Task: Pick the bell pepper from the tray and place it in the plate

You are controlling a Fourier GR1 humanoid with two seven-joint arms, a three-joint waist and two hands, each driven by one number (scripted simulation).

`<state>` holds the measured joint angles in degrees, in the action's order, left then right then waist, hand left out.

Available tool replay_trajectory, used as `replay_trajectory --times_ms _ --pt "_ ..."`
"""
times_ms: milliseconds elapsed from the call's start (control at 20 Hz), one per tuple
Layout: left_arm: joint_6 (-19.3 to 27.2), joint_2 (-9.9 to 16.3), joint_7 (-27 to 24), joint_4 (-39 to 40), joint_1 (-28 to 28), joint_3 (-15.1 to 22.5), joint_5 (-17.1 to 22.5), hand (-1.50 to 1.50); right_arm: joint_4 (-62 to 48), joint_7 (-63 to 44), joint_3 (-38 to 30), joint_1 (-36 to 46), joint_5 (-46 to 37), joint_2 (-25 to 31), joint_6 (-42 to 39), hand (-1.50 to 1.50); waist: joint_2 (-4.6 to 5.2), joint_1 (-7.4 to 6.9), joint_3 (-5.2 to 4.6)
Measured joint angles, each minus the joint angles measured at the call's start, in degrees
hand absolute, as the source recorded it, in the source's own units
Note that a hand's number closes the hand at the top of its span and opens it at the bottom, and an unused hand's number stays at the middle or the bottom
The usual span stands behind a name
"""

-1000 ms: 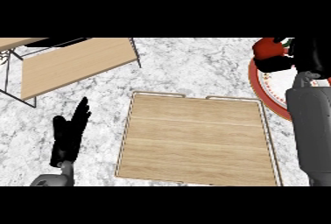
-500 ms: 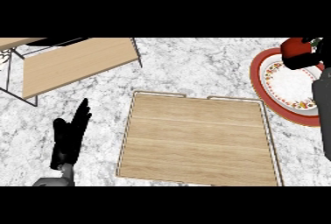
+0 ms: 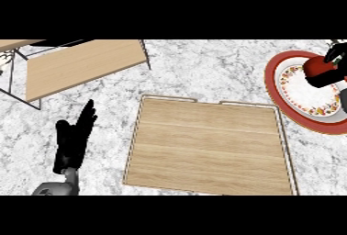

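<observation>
A red bell pepper (image 3: 316, 67) is held over the red-rimmed white plate (image 3: 298, 94) at the right edge. My right hand (image 3: 328, 73) is curled round the pepper and hides part of it. I cannot tell whether the pepper touches the plate. The wooden tray (image 3: 210, 147) lies in the middle of the counter with nothing on it. My left hand (image 3: 73, 143) rests open at the lower left, fingers up, left of the tray.
A wooden shelf on a thin metal frame (image 3: 78, 64) stands at the upper left. The marble counter (image 3: 210, 69) shows between the shelf, tray and plate.
My right hand has drawn toward the right edge with the pepper, uncovering most of the plate. The left hand has stayed still.
</observation>
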<state>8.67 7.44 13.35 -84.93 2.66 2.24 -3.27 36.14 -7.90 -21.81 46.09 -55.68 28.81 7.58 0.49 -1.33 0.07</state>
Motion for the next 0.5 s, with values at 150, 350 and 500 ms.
replay_trajectory --times_ms 150,350,500 --pt "0.17 -0.51 -0.14 -0.2 -0.37 0.61 -0.48 0.0 -5.3 1.67 -0.52 0.77 1.06 1.08 -3.85 1.5 0.05 -0.22 -0.01" --pt "-0.51 0.13 -0.41 1.26 0.76 -0.4 -0.15 0.0 -11.53 3.46 -0.84 2.26 1.65 3.44 -8.71 -1.5 0.14 -0.25 0.01" --pt "-0.43 -0.06 -0.86 1.51 0.36 -0.42 -0.44 0.0 -14.34 8.43 -1.04 2.16 2.51 4.29 -10.01 -1.5 0.1 -0.2 0.01"
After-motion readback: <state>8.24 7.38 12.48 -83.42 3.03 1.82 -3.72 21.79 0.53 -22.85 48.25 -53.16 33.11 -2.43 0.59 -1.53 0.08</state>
